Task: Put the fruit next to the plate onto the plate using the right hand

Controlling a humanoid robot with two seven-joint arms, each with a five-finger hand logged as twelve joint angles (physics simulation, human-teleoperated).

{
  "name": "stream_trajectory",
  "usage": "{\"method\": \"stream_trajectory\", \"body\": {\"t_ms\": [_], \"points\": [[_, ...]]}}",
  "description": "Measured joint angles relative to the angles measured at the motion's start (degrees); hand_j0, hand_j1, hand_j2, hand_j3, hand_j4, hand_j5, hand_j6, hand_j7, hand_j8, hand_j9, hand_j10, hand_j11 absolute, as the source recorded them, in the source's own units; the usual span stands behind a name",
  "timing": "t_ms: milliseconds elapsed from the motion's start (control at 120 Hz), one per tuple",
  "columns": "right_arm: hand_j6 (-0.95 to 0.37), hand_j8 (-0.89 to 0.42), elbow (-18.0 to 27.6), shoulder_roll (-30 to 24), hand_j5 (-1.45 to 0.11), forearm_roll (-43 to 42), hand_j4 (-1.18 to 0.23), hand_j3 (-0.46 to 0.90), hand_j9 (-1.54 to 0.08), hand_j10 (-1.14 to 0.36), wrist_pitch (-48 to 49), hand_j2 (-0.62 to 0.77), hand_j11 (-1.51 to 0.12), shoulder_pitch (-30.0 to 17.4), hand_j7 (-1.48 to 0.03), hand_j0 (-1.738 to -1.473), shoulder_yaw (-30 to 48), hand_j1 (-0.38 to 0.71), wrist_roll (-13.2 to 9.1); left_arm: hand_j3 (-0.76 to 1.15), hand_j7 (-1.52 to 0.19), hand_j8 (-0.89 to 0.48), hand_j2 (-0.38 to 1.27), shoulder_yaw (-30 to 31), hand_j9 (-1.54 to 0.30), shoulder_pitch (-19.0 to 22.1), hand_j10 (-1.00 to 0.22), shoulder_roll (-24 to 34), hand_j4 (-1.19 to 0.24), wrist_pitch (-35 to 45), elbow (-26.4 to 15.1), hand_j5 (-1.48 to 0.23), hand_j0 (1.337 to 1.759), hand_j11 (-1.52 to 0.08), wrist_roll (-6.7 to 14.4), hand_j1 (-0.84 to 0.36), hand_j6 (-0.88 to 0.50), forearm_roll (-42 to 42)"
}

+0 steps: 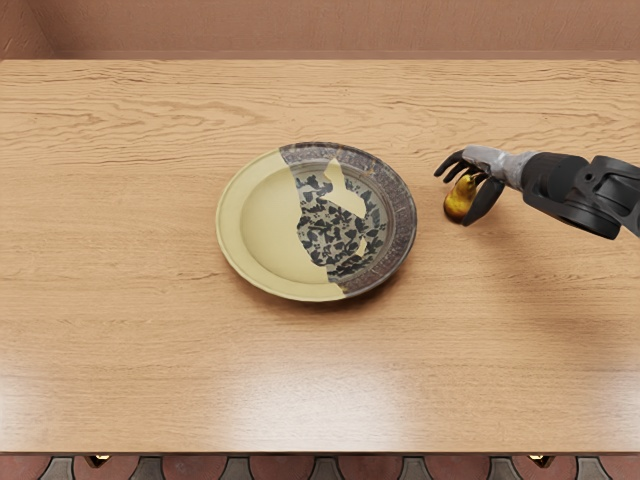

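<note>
Right hand (pixel 472 175) comes in from the right edge, its dark fingers still open about the golden pear (pixel 459 199). The pear sits just beside the plate (pixel 232 215), off its right rim and not touching it. Broad bare wood of the table (pixel 140 350) spreads left and front.

Noted: wooden table (pixel 150 350), grain running left to right, sheen toward near edge. Behind, reddish-brown wall (pixel 300 25). Below front edge, patterned floor tiles (pixel 330 468).
</note>
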Motion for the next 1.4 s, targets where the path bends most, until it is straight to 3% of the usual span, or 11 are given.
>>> {"method": "stream_trajectory", "body": {"t_ms": [200, 408, 683, 1400], "points": [[-0.41, -0.42, -0.03, 0.02, -0.52, -0.28, -0.41, 0.00, -0.52, -0.41, -0.03, -0.07, -0.52, 0.01, -0.52, -1.658, -0.39, 0.12, -0.16, 0.00, -0.02, -0.01, 0.00, 0.02, -0.02, 0.00, -0.01, 0.00, -0.01, 0.00, 0.00, -0.02, 1.658, -0.02, -0.02, 0.33, -0.01, 0.01], [-0.47, -0.37, -0.13, 0.04, -0.60, -0.47, -0.46, 0.00, -0.59, -0.46, -0.02, -0.08, -0.59, -0.06, -0.59, -1.658, -0.57, 0.18, -0.24, 0.00, -0.02, -0.01, 0.00, 0.01, -0.02, 0.00, -0.01, 0.00, -0.01, 0.00, -0.01, -0.02, 1.658, -0.02, -0.02, 0.33, -0.01, 0.00], [-0.42, -0.32, -0.23, -0.02, -0.70, -0.23, -0.52, 0.00, -0.69, -0.52, -0.01, -0.03, -0.69, -0.07, -0.68, -1.657, -0.73, 0.25, -0.23, 0.00, -0.02, -0.01, 0.00, 0.05, -0.02, 0.00, -0.01, 0.00, -0.01, 0.00, -0.01, -0.02, 1.658, -0.02, -0.01, 0.33, -0.01, 0.01], [-0.28, -0.17, -0.11, -0.12, -1.00, -0.65, -0.64, 0.00, -0.97, -0.40, 0.52, 0.10, -0.96, 0.04, -0.90, -1.655, -1.19, 0.34, -0.25, 0.00, -0.02, -0.01, 0.00, 0.19, -0.02, 0.01, -0.01, 0.00, -0.01, 0.01, -0.01, -0.02, 1.658, -0.02, -0.03, 0.33, -0.01, 0.05]]}}
